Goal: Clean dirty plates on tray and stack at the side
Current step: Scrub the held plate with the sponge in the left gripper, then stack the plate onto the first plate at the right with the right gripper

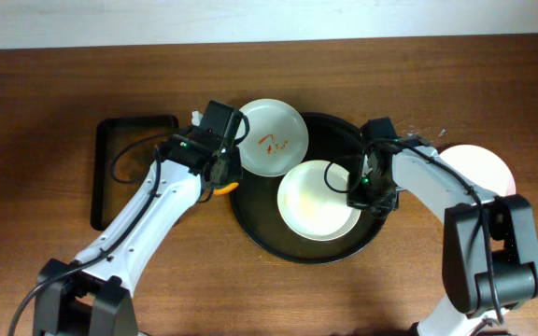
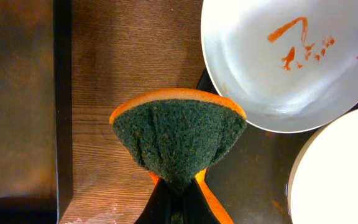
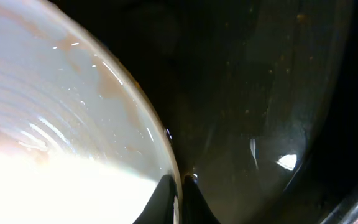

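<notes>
Left gripper (image 2: 178,186): closed on the narrow end of a sponge (image 2: 179,134), which fans out ahead of the jaws with its dark green scouring face towards the wrist camera and an orange edge along the far side. It is held over the worktop (image 2: 135,56), just at the rim of the round tray (image 2: 247,180).

Stained plate (image 2: 291,62): ahead and to the right of the left gripper, near the sponge's far corner. White, with orange-red smears on its inner face. It lies across the round tray's rim.

Right gripper (image 3: 180,186): closed on the rim of the pale plate (image 3: 55,124), one finger inside the rim and one outside.

Pale plate: inside the round tray, spreading to the left of the right gripper. It bears faint brownish marks near the rim. The tray floor to the right of this gripper is dark and glossy.

White plate (image 1: 479,168): on the worktop beyond the right arm, off the tray, partly hidden by the arm.

Rectangular tray (image 1: 134,168): black, on the worktop to the left of the left gripper, well apart from the round tray.
</notes>
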Controlling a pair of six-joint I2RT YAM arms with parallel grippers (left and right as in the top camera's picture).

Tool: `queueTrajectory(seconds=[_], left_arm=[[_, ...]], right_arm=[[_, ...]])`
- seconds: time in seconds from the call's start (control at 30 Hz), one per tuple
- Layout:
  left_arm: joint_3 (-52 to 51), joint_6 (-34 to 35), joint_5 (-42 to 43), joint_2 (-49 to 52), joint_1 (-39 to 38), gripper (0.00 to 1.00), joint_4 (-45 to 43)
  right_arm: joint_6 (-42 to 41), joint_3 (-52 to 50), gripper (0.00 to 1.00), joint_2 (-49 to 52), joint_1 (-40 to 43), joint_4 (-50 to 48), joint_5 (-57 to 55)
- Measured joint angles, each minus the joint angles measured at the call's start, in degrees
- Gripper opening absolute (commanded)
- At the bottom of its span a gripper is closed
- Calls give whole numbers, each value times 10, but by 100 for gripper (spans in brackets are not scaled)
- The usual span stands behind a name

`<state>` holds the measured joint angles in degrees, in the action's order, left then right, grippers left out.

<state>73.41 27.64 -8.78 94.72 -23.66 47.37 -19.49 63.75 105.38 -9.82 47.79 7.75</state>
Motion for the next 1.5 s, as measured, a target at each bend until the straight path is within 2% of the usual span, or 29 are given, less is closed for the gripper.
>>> queueTrajectory(seconds=[0.13,0.3,0.4,0.53,0.67,0.77,0.83,0.87,0.9,0.97,1.1,1.17,1.23,1.33,1.37,1.4,1.43,1.5], left_arm=[[0,0,0,0,0,1,0],[0,0,0,0,0,0,1],[0,0,0,0,0,0,1],[0,0,0,0,0,1,0],[0,0,0,0,0,0,0],[0,0,0,0,0,1,0],[0,0,0,0,0,1,0],[0,0,0,0,0,0,0],[0,0,0,0,0,0,0],[0,0,2,0,0,0,0],[0,0,2,0,0,0,0],[0,0,2,0,0,0,0],[0,0,3,0,0,1,0],[0,0,4,0,0,0,0],[0,0,4,0,0,1,0],[0,0,4,0,0,0,0],[0,0,4,0,0,0,0],[0,0,4,0,0,0,0]], right_arm=[[0,5,4,-5,6,-3,-12],[15,30,4,-82,10,-2,-94],[17,30,4,-100,10,0,-168],[35,30,4,-190,10,-4,-306],[64,30,4,-245,9,-6,-355],[71,30,4,-250,-44,0,-450],[75,30,4,-251,-111,0,-530],[76,30,4,-251,-174,0,-581],[77,30,4,-251,-194,-1,-598],[76,30,4,-251,-230,0,-665],[63,30,4,-251,-236,0,-694],[43,30,4,-251,-214,0,-676],[20,30,4,-251,-138,0,-634],[-1,30,4,-251,28,-6,-542],[-10,30,4,-251,115,-10,-484],[-16,30,4,-251,156,-11,-458],[-24,30,4,-249,234,-14,-399],[-28,31,4,-226,294,-20,-353]])
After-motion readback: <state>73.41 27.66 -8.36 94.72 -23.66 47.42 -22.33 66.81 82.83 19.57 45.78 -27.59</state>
